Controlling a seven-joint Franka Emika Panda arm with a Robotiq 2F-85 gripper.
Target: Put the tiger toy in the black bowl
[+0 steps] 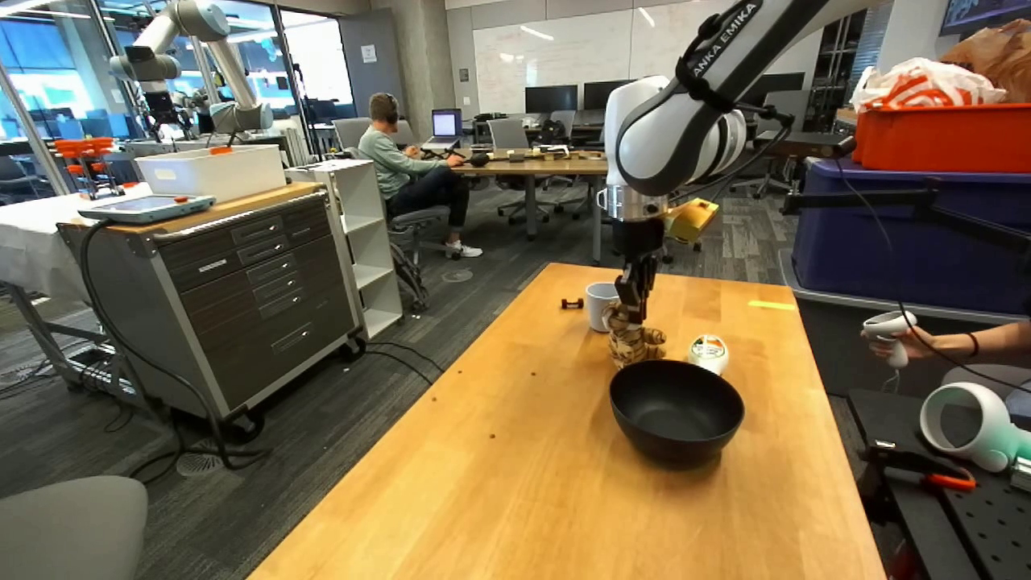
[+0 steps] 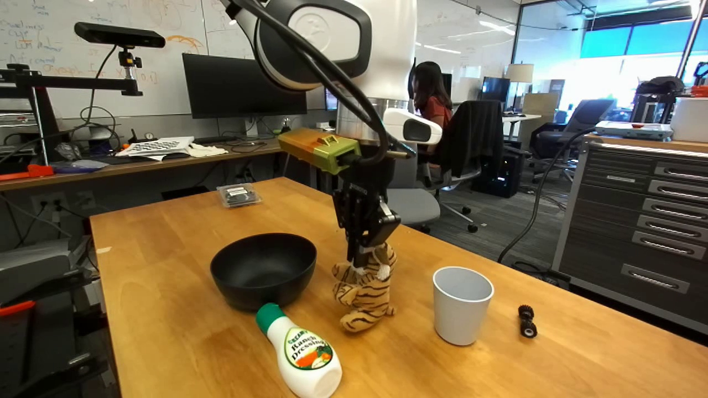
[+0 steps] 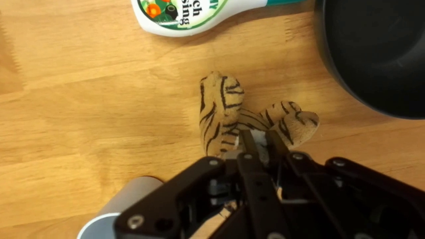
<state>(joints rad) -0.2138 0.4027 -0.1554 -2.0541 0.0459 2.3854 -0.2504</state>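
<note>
Whiteboard (image 2: pixel 171 22): written on in places
Floor (image 1: pixel 459 322): carpeted in streaked dark grey
Windows (image 2: pixel 619 61): seen blue above, bright below
Cabinet (image 1: pixel 242 310): fitted with dark drawers (image 1: pixel 274 274)

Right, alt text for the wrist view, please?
The gripper looks closed on the tiger toy. A black bowl is cut off at upper right, a dressing bottle lies along the top edge, with a grey cup at lower left.

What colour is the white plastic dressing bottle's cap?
The cap is green; it shows best in an exterior view.
</note>
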